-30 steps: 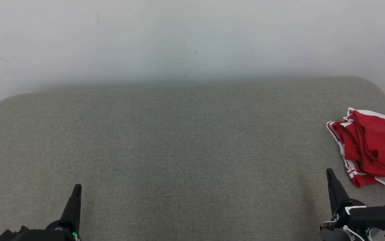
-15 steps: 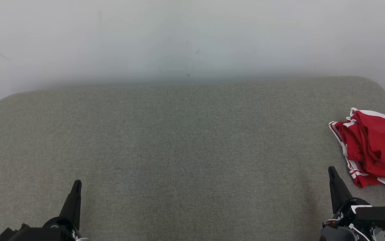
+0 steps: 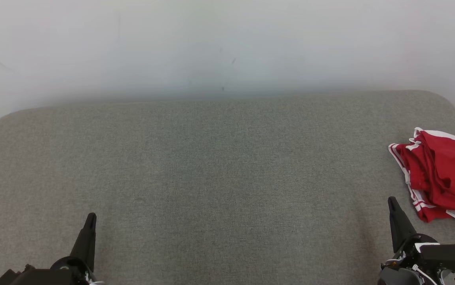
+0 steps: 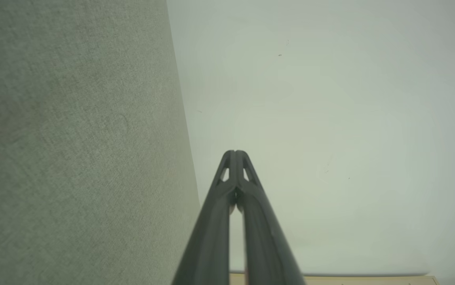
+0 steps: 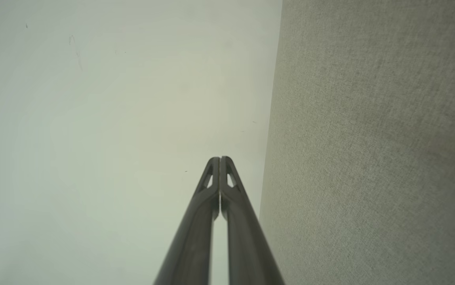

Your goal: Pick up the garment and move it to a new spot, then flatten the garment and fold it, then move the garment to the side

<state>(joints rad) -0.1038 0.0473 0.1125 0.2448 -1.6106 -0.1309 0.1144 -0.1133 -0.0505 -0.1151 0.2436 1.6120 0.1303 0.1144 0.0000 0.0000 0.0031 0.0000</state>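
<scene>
Quick count: one garment (image 3: 445,174), two end effectors, one big grey padded surface (image 3: 211,166), and a pale wall (image 3: 227,47) behind it.

The garment is red with white stripes along its trim. It's folded up in a compact stack at the far right of the padded surface, and the head view's right edge cuts part of it off. A little white tag (image 3: 452,213) sticks out at its near edge.

The left end effector (image 3: 90,217) sits at the lower left of the head view and the right end effector (image 3: 391,200) at the lower right, both pointing toward the wall. Both are clenched with nothing in them. In the left wrist view its fingers (image 4: 235,152) meet at the tips, and the right wrist view shows the same for that one (image 5: 219,158). The right one is near the garment's lower left corner but not touching it. The left one is well apart from it, across the whole width.

Edges: the surface's far edge runs along the wall, with rounded corners at far left and far right. The garment lies close to that right corner side. A wide stretch of plain grey fabric runs between the two end effectors and on up to the far edge, so there's lots of room to the garment's left.
</scene>
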